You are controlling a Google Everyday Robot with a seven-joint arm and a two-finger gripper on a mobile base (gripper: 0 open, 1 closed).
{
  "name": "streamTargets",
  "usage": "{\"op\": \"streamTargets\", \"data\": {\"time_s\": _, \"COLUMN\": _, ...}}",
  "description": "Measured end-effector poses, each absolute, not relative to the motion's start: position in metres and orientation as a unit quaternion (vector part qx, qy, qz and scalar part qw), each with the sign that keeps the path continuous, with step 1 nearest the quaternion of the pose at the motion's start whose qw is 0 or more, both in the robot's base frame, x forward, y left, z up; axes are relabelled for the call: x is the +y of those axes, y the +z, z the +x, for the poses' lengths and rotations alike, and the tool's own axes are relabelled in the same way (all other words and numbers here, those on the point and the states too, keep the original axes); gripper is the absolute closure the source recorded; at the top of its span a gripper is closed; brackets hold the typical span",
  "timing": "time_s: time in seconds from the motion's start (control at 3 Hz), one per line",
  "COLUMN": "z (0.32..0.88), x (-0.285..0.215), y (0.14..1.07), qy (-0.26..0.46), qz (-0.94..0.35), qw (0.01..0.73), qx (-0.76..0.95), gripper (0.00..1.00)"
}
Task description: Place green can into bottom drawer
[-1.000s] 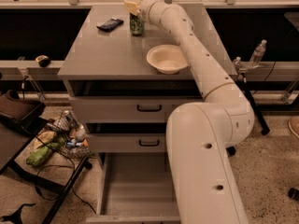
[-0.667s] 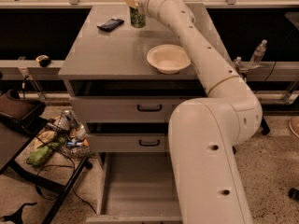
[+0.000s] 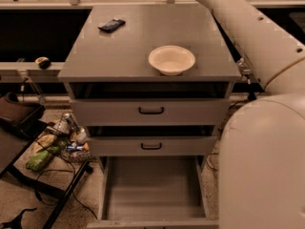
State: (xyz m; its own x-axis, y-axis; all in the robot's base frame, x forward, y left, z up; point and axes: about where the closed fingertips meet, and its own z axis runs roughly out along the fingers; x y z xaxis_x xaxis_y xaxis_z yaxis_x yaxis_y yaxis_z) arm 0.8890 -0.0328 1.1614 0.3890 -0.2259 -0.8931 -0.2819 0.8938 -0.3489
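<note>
We see the arm [image 3: 248, 27] leave the top edge, gripper out of view so we cannot tell its grip, bottom drawer [image 3: 152, 187] open, white bowl [image 3: 171, 59] on cabinet top [image 3: 124, 49].

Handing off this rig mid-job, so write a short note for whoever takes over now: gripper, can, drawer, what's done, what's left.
The gripper is out of view: the cream robot arm leaves the picture at the top edge.
The slim green drink can is not in view either. The grey cabinet top holds a round white bowl and a dark flat packet.
The wide grey bottom drawer is pulled open, with no can in it.
Done: drawer open.
Left: locate the can, possibly carried out of frame, and set it in the drawer.
</note>
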Motion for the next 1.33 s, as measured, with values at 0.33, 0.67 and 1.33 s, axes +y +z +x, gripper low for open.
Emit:
{"op": "streamTargets", "data": {"time_s": 0.33, "z": 0.818, "x": -0.087, "y": 1.249, "qy": -0.003, "qz": -0.163, "qw": 0.843, "qx": 0.512, "gripper": 1.0}}
{"op": "streamTargets", "data": {"time_s": 0.67, "z": 0.727, "x": -0.136, "y": 1.312, "qy": -0.015, "qz": -0.09, "qw": 0.876, "qx": 0.474, "gripper": 1.0}}
{"op": "streamTargets", "data": {"time_s": 1.33, "z": 0.535, "x": -0.12, "y": 1.344, "qy": 0.037, "qz": -0.031, "qw": 0.892, "qx": 0.45, "gripper": 1.0}}
